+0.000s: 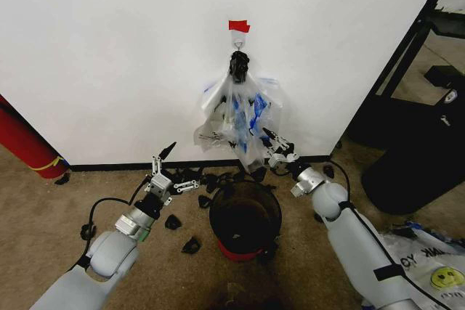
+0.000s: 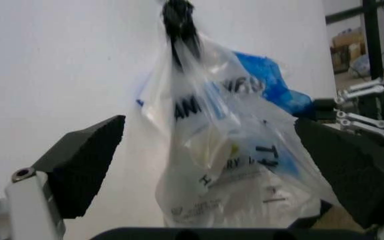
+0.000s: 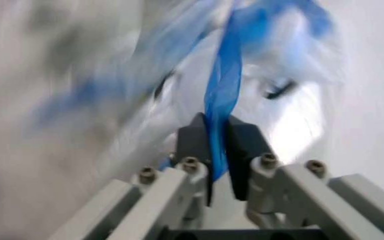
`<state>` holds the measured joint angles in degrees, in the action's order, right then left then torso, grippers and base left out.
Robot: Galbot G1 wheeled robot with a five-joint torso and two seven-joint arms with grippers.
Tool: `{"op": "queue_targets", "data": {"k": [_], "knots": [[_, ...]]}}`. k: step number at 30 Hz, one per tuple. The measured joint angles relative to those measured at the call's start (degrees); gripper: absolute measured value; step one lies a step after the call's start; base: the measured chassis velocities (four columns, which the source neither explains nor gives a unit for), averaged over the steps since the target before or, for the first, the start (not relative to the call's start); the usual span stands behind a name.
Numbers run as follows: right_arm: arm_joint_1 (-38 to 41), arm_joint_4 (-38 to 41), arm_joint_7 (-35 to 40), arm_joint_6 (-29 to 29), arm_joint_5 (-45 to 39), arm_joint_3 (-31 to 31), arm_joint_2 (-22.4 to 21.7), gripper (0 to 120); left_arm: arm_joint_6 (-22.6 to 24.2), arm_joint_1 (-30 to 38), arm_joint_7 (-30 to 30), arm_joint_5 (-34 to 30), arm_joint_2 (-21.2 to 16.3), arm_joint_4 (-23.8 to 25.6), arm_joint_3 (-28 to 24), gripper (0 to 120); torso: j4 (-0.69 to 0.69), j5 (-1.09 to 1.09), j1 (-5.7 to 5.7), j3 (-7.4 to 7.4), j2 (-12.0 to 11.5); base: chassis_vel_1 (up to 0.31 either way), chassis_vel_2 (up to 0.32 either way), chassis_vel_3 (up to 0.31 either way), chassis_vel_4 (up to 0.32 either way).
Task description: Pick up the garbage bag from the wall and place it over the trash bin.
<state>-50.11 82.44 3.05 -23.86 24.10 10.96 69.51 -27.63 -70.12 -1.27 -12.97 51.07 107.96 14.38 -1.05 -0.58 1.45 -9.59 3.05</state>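
Head view: garbage bag [image 1: 236, 117] is hanging from the hook [image 1: 238, 43] on the wall [image 1: 109, 56], under a red tape piece [image 1: 239, 26], bunched with others like it. Right hand [image 1: 274, 143] is reaching up to the bundle's lower right edge, pinching plastic there, presumably to peel one bag off the hook. Left hand [image 1: 176, 168] is waiting lower and to the left of the bundle, fingers spread, not touching it; likely staged to catch the other side. Trash bin [image 1: 245, 217] is sitting on the floor between and below the two hands, straight under the bags, so the carry should be short. More bags are lying on the floor beside the right arm.

Left wrist view: left hand [image 2: 232, 165] is open wide, the bag bundle [image 2: 235, 150] framed ahead of its pads [image 2: 88, 160], still apart from them. The gripper's own base is showing just below.

Right wrist view: right hand [image 3: 213, 150] is clamped on a blue handle strip [image 3: 220, 105], the strip running up from between its pads [image 3: 242, 147] into the translucent plastic. The handle is probably the sturdier grip point.
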Motion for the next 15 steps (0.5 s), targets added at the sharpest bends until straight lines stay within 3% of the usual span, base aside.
{"op": "queue_targets", "data": {"k": [3,5,11,15], "knots": [[-2.59,4.14,1.57,1.28,-19.91,-3.64,-0.22,0,-0.34,0.65,0.00,-0.86,0.10,1.23,-0.17,100,0.01,0.02,0.00,0.00,0.00,0.000,0.000,0.000,0.000],[-3.00,4.95,1.65,1.30,-22.95,-4.04,-0.22,0,-0.34,0.81,0.00,-0.94,0.11,1.49,-0.24,100,0.02,0.01,0.00,0.00,0.00,0.000,0.000,0.000,0.000],[-6.40,13.38,-3.10,-1.81,-49.60,-6.55,0.01,0,2.44,5.40,2.90,4.96,0.32,3.41,-3.68,100,0.01,0.00,0.00,0.00,0.00,0.000,0.000,0.000,0.000],[-7.32,15.94,-5.96,-3.11,-57.00,-6.87,0.17,0,5.27,9.21,5.07,6.59,0.05,3.59,-7.37,100,0.01,0.00,0.00,0.00,0.00,0.000,0.000,0.000,0.000]]}}
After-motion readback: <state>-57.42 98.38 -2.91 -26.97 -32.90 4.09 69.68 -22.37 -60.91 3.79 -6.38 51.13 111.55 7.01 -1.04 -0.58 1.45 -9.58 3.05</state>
